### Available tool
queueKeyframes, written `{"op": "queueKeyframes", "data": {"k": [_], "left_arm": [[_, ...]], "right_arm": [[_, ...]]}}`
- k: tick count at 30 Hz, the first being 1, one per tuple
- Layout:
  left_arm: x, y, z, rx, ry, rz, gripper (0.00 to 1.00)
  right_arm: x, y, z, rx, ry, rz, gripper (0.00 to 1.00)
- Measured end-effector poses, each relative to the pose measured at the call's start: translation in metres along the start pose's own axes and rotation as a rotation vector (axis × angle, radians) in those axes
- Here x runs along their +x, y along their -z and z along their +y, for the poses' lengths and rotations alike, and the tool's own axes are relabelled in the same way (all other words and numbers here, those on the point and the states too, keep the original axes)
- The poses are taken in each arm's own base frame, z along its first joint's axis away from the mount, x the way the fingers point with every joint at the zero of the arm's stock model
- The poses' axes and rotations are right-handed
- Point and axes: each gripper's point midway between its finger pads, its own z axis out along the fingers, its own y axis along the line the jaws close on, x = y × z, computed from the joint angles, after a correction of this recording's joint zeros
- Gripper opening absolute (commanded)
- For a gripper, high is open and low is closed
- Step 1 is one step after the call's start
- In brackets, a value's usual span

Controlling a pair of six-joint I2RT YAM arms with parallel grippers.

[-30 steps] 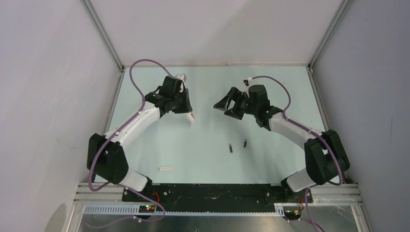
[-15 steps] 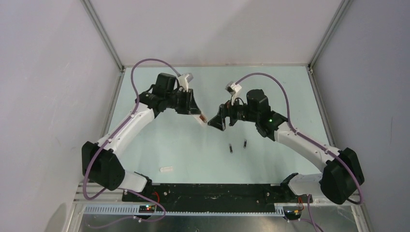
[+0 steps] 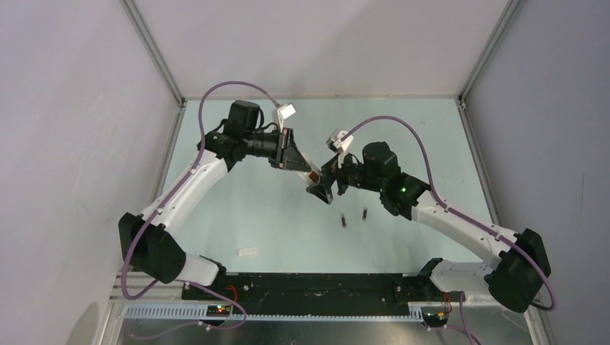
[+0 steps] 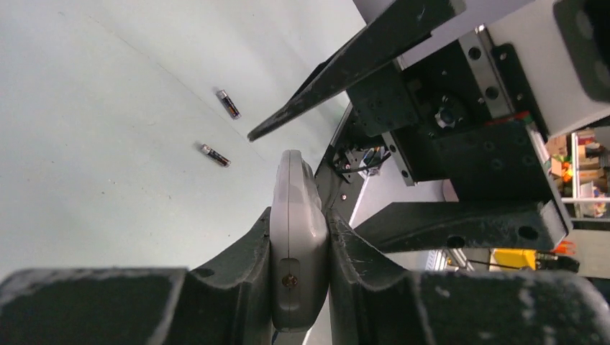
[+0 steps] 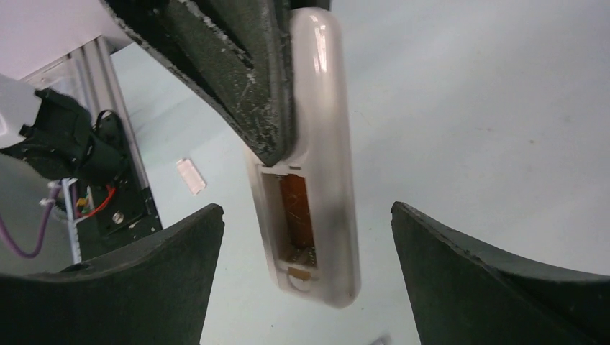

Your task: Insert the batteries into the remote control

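My left arm reaches mid-table, its hand [image 3: 301, 164] pinching the remote [image 5: 320, 144] aloft. My right arm faces it, hand [image 3: 322, 184] spread either side of the remote's free end. The batteries [image 3: 344, 221] lie on the table [image 3: 273, 215] nearby.

A small white cover strip [image 3: 247, 251] lies on the pale green table [image 3: 288, 230], front left.

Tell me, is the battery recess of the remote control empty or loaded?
Empty. On the remote control the brownish recess is bare; both batteries lie on the table.
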Motion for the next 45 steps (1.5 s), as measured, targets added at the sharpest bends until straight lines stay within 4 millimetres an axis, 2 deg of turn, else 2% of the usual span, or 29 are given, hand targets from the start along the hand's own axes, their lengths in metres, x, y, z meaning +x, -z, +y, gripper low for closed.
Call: {"op": "queueKeyframes", "data": {"k": [5, 10, 13, 24, 30, 37, 45], "left_arm": [[0.0, 0.001, -0.001, 0.006, -0.038, 0.0, 0.0], [-0.003, 0.005, 0.001, -0.025, -0.091, -0.023, 0.0], [-0.003, 0.007, 0.0, -0.025, -0.111, -0.027, 0.0], [-0.004, 0.008, -0.001, -0.025, -0.151, -0.031, 0.0], [-0.004, 0.008, -0.001, -0.028, -0.151, -0.033, 0.0], [-0.004, 0.008, -0.001, -0.028, -0.147, -0.032, 0.0], [-0.003, 0.009, -0.003, -0.025, -0.11, -0.028, 0.03]], "right_arm": [[-0.009, 0.019, -0.01, 0.101, -0.016, -0.067, 0.92], [-0.03, 0.045, -0.011, 0.14, -0.037, -0.171, 0.94], [-0.037, 0.048, -0.005, 0.116, -0.026, -0.192, 0.94], [-0.035, 0.048, 0.001, 0.085, -0.028, -0.185, 0.95], [-0.028, 0.041, 0.006, 0.057, -0.029, -0.158, 0.99], [-0.004, 0.01, 0.018, 0.022, 0.038, -0.043, 0.99], [0.006, -0.009, 0.004, 0.087, 0.095, 0.005, 0.92]]}}
